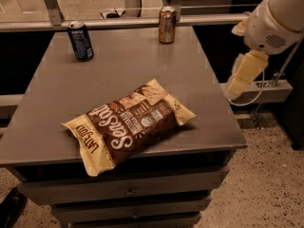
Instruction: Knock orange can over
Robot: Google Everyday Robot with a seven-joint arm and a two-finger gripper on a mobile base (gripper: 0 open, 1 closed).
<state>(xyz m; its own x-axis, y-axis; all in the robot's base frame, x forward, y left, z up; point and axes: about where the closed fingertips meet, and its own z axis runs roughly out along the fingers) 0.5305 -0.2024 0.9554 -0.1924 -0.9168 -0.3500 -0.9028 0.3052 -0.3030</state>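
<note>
The orange can (pixel 167 25) stands upright at the far edge of the grey table (pixel 204 80), right of centre. It is copper-coloured with a pale band and a silver rim. My gripper (pixel 239 82) is the pale yellow piece hanging below the white arm (pixel 278 20), off the table's right edge. It is nearer than the can, to its right, and well apart from it.
A dark blue can (pixel 80 41) stands upright at the far left of the table. A brown and cream chip bag (pixel 130 122) lies across the near middle. A metal rail (pixel 118 22) runs behind the table. Drawers (pixel 128 191) sit below the tabletop.
</note>
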